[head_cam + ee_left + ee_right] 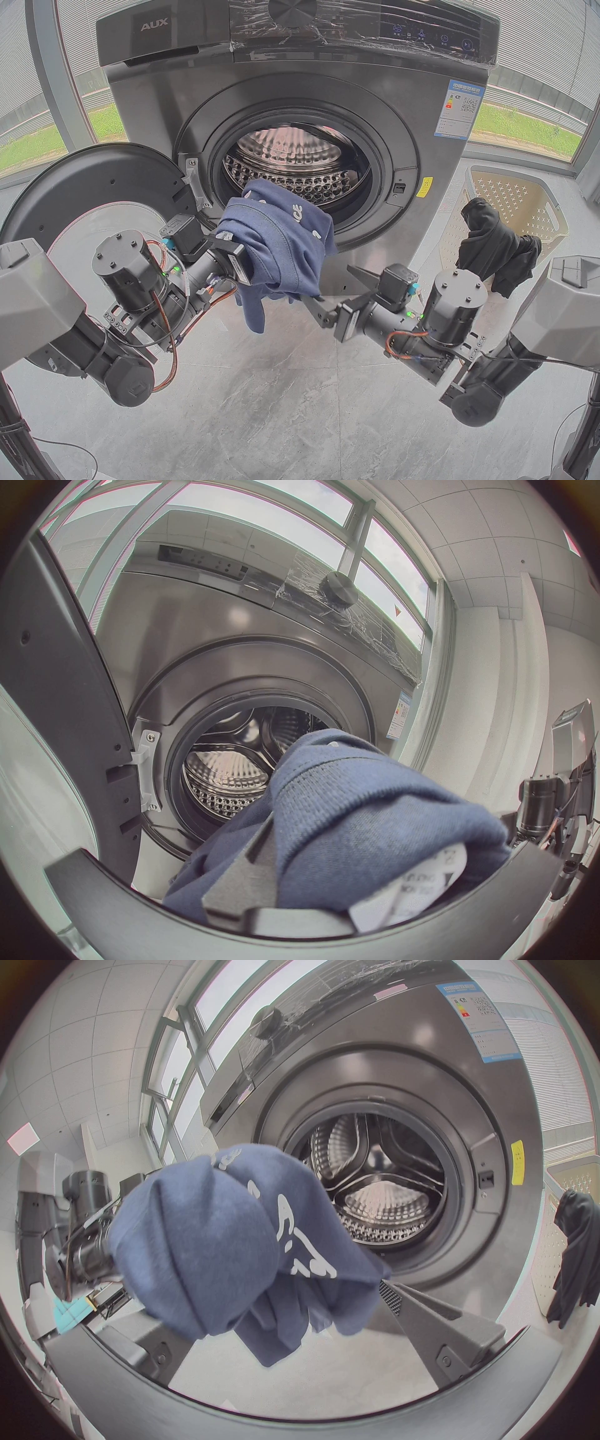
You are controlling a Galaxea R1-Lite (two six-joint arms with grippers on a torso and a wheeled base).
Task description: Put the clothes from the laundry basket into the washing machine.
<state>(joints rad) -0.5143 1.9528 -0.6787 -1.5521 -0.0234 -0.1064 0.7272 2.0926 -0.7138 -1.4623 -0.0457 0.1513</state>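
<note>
The left gripper's (275,886) jaws are buried in the blue garment (281,237) and seem to pinch it, holding it just in front of the lower rim of the washing machine's (300,81) open drum (294,156), not yet inside. The right gripper's (330,289) jaws stand spread and empty, just below that garment. The drum looks bare and a black garment (494,247) hangs over the laundry basket's (531,194) rim to the right of the machine, so I judge the first piece is yet to go in and the black one yet to be fetched.
</note>
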